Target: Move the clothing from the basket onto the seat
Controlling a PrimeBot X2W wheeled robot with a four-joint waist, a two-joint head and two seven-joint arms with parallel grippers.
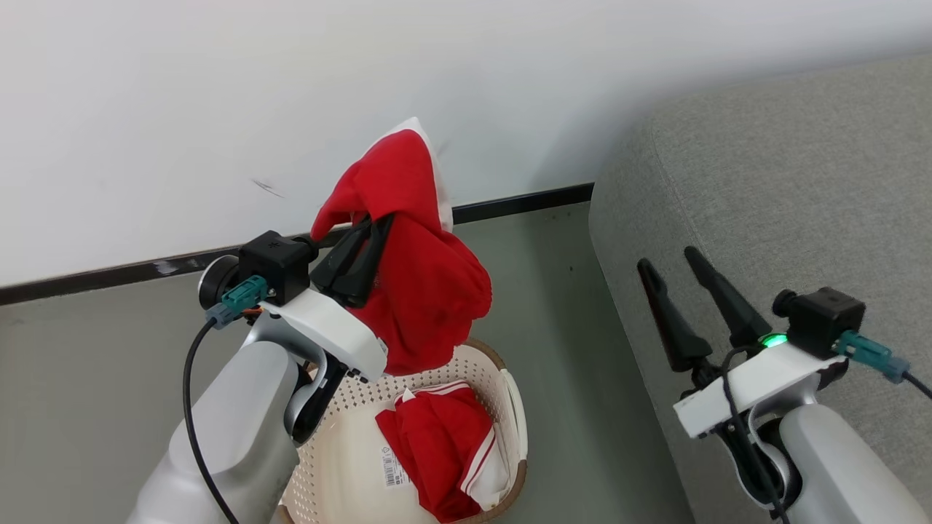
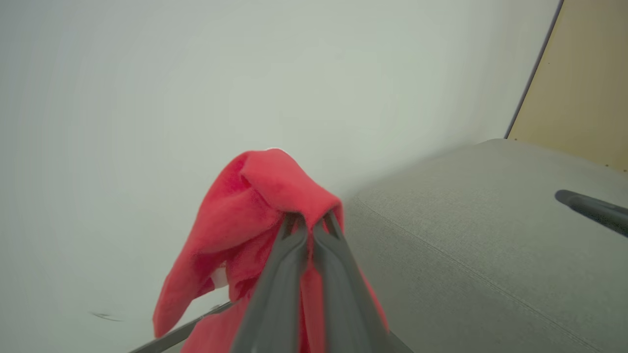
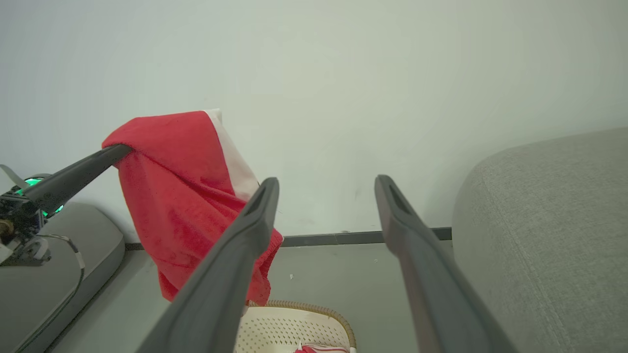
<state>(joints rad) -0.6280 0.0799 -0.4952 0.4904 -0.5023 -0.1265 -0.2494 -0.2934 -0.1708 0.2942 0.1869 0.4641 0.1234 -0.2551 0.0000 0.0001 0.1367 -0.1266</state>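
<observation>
Here your left gripper (image 1: 375, 220) clamps a red garment (image 1: 426, 291) above the basket (image 1: 515, 407); next, swing it onto the seat (image 1: 764, 182) beside the basket. Your right gripper (image 1: 668, 260) gapes, empty.

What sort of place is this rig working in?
Likely a home-style living area, maybe a staged one: a grey-green upholstered seat, a perforated laundry basket with red clothing on a smooth floor, and a plain white wall with dark skirting.

I'm reading this as a home-type living room: upholstered seat (image 1: 786, 182), laundry basket (image 1: 473, 364) on grey floor (image 1: 87, 364) left of it, white wall (image 1: 218, 87) behind it.
</observation>
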